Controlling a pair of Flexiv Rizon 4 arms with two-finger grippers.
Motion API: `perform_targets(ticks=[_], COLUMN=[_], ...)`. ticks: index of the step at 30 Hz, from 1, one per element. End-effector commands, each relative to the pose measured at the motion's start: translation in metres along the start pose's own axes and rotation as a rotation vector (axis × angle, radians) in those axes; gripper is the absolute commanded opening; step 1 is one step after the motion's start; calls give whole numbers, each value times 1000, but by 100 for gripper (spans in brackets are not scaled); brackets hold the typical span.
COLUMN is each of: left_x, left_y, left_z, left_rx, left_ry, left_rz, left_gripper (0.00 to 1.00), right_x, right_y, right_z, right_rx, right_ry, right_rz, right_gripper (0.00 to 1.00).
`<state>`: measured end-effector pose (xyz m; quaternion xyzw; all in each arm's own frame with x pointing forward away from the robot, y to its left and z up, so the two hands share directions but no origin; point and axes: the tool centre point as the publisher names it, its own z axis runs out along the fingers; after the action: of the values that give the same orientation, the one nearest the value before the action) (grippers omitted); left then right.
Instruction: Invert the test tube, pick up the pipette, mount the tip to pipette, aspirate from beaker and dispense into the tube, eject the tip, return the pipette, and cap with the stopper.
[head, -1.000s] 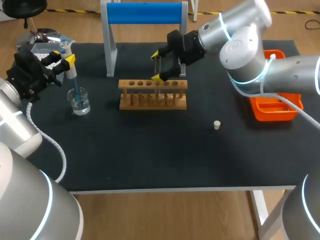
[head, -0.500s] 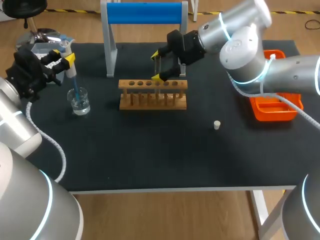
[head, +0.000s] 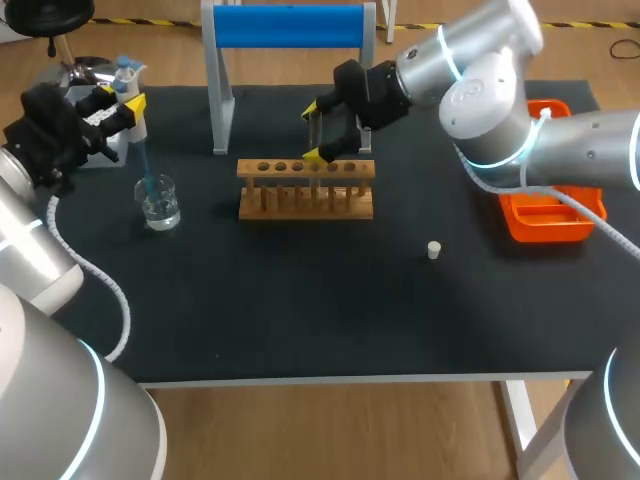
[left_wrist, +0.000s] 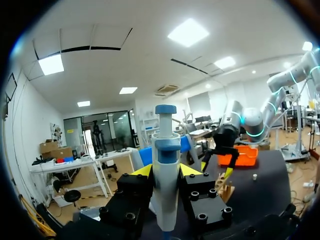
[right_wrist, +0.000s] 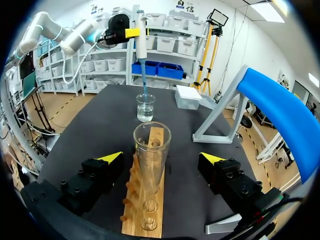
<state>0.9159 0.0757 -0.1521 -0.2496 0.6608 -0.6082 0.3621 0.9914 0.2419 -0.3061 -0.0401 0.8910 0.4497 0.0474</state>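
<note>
Your left claw (left_wrist: 165, 171) is clamped on the pipette (right_wrist: 141, 45), held upright with its blue tip down at the mouth of the beaker (head: 160, 203). Your right claw (head: 318, 132) stands wide open astride the test tube (right_wrist: 151, 155), fingers clear of the glass; the tube sits upright in the wooden rack (head: 305, 190). A blue-topped stand (head: 290, 25) rises just behind the rack, the stopper (head: 434, 250) lies alone to its right, and the orange tray (head: 545, 225) sits beyond that.

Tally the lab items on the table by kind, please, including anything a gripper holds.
pipette: 1
beaker: 1
test tube: 1
tube rack: 1
stopper: 1
orange tray: 1
blue stand: 1
white box: 1
Total: 8
</note>
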Motion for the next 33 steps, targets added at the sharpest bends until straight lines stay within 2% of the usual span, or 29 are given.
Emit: perform_targets(ticks=[1, 8, 13, 17, 18, 20, 23, 28, 33], left_x=[4, 5, 16, 26, 28, 34, 41, 53, 62], left_y=[-13, -57, -91, -115, -119, -129, -139, -152, -166], left_z=[3, 16, 37, 58, 63, 74, 91, 120, 142], left_rx=[0, 7, -23, -36, -56, -37, -53, -106, -115], left_ry=[-7, 27, 70, 102, 107, 129, 155, 204, 254], left_rz=[7, 17, 31, -6, -18, -45, -89, -101, -135], left_gripper=[0, 0, 0, 0, 0, 0, 0, 0, 0], right_x=[-1, -1, -1, -1, -1, -1, -1, -1, -1], right_y=[0, 0, 0, 0, 0, 0, 0, 0, 0], right_z=[-1, -1, -1, -1, -1, -1, -1, -1, -1], right_rx=[3, 3, 3, 3, 3, 3, 3, 3, 3], right_ry=[4, 4, 4, 4, 4, 4, 4, 4, 4], right_rz=[0, 0, 0, 0, 0, 0, 0, 0, 0], right_gripper=[100, 100, 100, 100, 100, 100, 100, 100, 100])
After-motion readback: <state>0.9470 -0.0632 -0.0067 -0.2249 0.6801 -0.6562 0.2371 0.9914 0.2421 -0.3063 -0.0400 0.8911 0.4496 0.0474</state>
